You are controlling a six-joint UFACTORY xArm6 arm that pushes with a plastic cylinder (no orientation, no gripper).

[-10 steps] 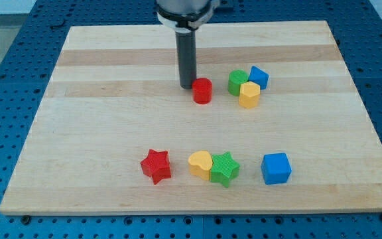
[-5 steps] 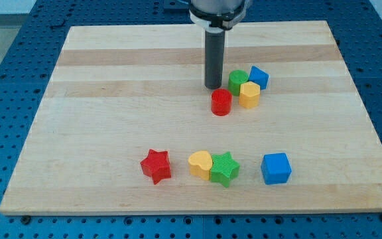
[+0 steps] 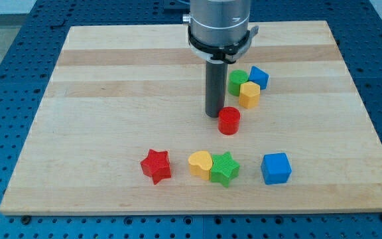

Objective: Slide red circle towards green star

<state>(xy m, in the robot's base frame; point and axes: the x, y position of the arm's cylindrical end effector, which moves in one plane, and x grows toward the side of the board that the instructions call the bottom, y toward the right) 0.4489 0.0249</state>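
My tip (image 3: 214, 115) touches the red circle (image 3: 229, 121) at its upper left; the end effector is a bare rod, nothing to open. The circle has slid down-right on the counter (image 3: 98, 119) over the last second, now mid-frame above the green star (image 3: 225, 168), gap closing.

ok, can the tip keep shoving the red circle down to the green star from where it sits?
Probably yes. My tip sits right against the red circle's upper left, and the bare board between it and the green star holds nothing. The yellow heart touches the star's left side, off that path.
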